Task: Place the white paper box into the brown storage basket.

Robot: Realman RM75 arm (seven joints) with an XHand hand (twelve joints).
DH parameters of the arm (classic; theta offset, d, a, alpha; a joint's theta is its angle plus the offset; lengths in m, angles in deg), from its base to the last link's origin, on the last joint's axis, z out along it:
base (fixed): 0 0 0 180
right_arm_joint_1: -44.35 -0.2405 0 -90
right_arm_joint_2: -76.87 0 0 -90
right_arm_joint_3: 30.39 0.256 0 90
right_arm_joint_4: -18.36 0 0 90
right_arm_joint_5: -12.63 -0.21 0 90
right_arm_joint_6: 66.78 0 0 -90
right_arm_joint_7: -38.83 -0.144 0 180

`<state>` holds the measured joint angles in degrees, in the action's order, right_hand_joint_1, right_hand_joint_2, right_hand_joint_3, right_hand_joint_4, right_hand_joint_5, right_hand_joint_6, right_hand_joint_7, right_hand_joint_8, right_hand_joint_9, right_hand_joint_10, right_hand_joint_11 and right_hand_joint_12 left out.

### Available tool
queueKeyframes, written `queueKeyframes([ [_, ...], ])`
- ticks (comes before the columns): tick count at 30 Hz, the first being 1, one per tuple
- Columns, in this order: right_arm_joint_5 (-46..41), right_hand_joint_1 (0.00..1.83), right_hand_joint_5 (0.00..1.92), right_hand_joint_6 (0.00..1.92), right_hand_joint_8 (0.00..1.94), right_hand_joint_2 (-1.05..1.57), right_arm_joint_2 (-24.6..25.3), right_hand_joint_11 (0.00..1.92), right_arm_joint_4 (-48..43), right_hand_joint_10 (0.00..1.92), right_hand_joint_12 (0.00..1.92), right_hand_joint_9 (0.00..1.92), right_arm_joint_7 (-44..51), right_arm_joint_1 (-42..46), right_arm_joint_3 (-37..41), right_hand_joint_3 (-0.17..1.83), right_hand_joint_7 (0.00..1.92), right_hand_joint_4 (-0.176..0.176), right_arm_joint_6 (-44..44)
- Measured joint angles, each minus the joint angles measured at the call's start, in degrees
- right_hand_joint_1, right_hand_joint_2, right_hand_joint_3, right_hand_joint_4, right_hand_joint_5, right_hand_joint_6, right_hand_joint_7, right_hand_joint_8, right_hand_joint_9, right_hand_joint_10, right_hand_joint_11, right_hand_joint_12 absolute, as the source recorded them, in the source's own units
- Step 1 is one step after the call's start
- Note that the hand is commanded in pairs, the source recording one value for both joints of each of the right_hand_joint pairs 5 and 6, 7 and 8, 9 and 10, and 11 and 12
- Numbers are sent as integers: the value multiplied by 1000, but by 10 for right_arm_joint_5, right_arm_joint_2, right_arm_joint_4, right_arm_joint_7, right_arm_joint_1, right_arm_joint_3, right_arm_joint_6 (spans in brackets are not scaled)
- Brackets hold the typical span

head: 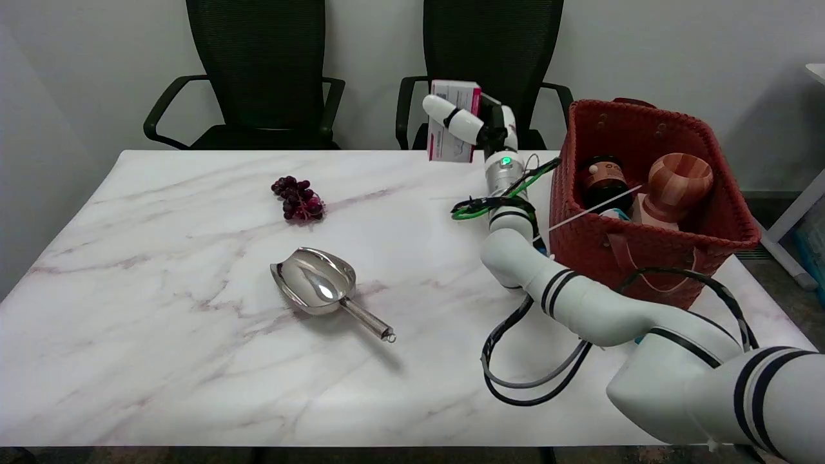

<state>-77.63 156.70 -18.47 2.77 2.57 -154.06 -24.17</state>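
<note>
My right hand (pixel 474 125) holds the white paper box (pixel 452 122) with pink print, lifted in the air above the table's far edge. A white finger lies across the box's front face. The box stands roughly upright, to the left of the brown storage basket (pixel 580 187) and apart from it. The woven basket sits on the table's right side, with a dark round-lidded jar (pixel 604 175) and a wooden cup (pixel 678 183) inside it. My right arm reaches in from the lower right, passing just in front of the basket's left wall.
A bunch of dark grapes (pixel 298 199) lies left of centre on the marble table (pixel 161 309). A metal scoop (pixel 320 287) lies nearer the front. Two black chairs (pixel 258 71) stand behind the table. Cables hang below my forearm.
</note>
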Motion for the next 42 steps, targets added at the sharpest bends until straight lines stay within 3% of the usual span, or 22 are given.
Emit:
queueKeyframes([
  [19, 116, 1220, 1069, 1069, 1314, 1206, -29, 1132, -210, 1232, 1132, 1232, 34, 73, -1, 533, 1314, 0, 159],
  [42, 169, 1269, 903, 903, 1296, 1061, -47, 1022, -397, 1227, 1022, 1227, 336, 101, 41, 521, 1296, 0, 184],
])
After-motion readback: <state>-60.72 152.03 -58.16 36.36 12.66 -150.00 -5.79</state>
